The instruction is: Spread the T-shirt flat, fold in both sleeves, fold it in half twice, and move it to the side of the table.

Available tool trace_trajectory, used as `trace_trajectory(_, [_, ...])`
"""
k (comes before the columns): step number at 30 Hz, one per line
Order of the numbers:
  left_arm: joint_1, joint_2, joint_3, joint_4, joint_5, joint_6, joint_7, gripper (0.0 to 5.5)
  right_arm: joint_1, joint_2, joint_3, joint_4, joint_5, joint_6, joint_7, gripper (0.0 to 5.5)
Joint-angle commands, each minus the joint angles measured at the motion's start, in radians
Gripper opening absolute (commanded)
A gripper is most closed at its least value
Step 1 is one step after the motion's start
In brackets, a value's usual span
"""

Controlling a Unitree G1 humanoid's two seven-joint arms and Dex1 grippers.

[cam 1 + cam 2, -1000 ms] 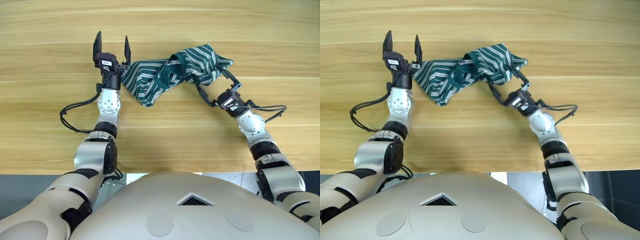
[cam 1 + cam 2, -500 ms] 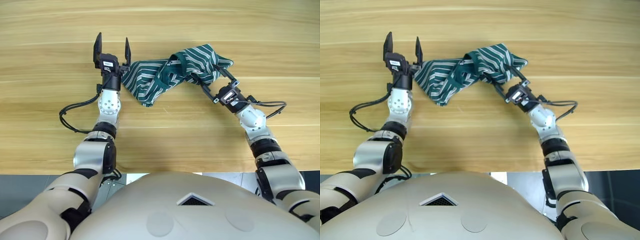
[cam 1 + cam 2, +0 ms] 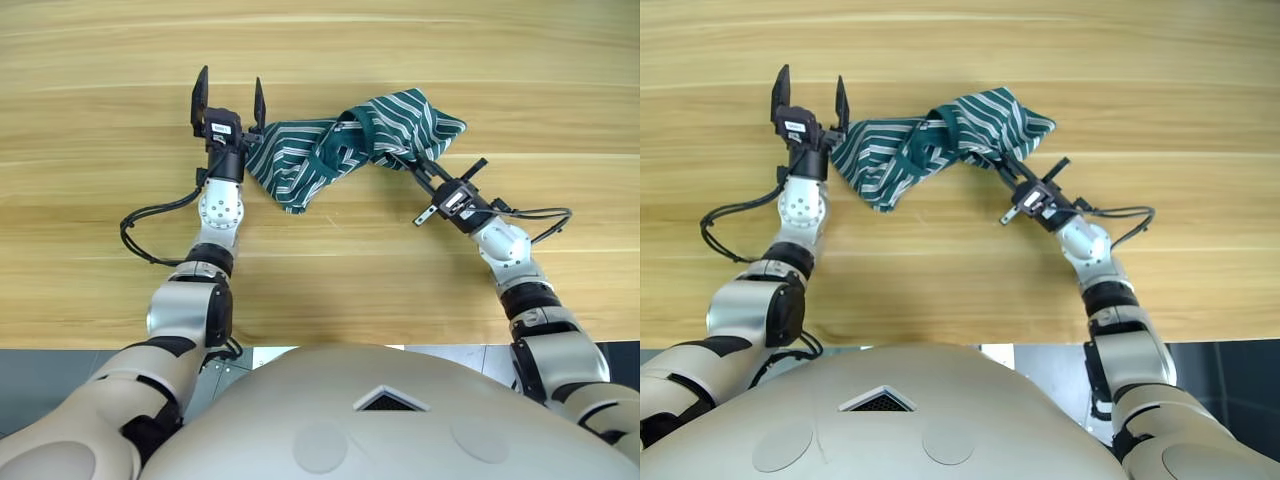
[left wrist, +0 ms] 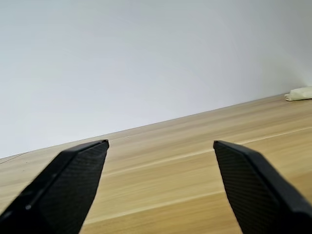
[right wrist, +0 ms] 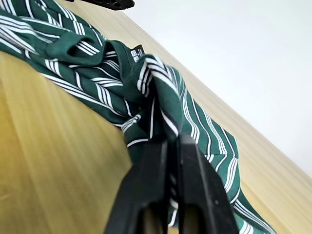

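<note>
Green, white-striped T-shirt [image 3: 340, 150] lay bunched and twisted on the wooden table [image 3: 400, 50], toward 12 o'clock. Left gripper [image 3: 231, 92] stood with fingers spread apart at the garment's 9 o'clock edge. Right gripper [image 3: 418, 166] was clamped onto the fabric at its 4 o'clock edge.

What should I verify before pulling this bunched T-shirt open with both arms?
1. Right gripper grip on the T-shirt: ok, shut on a fold near its right end.
2. Left gripper grip: not ok, open beside the shirt's left end, nothing between its fingers.
3. Shirt spread flat: not ok, bunched on the table.
4. Which edge or how many layers the right gripper pinches: cannot tell, the folds hide it.
</note>
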Motion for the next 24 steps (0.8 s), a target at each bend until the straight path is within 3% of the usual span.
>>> trace_trajectory(1, [0.036, -0.01, 0.006, -0.074, -0.157, -0.035, -0.236, 4.01, 0.018, 0.009, 0.0, -0.031, 0.009, -0.015, 0.008, 0.04])
trace_trajectory(5, [0.23, -0.008, -0.075, -0.439, -0.53, 0.092, -0.686, 4.01, 0.015, 0.021, 0.006, -0.038, 0.005, -0.015, 0.008, 0.04])
trace_trajectory(8, [0.404, 0.089, -0.184, -0.697, -0.57, 0.146, -0.836, 4.01, 0.011, 0.031, 0.005, -0.027, 0.004, -0.015, 0.0, 0.04])
trace_trajectory(15, [0.619, 0.183, -0.23, -0.908, -0.007, 0.252, -0.673, 4.01, -0.014, 0.051, 0.007, -0.014, 0.002, -0.007, 0.001, 0.04])
trace_trajectory(24, [0.684, 0.345, -0.113, -0.99, 0.113, 0.328, -0.543, 4.01, -0.048, 0.083, 0.01, 0.036, -0.013, -0.007, -0.01, 0.04])
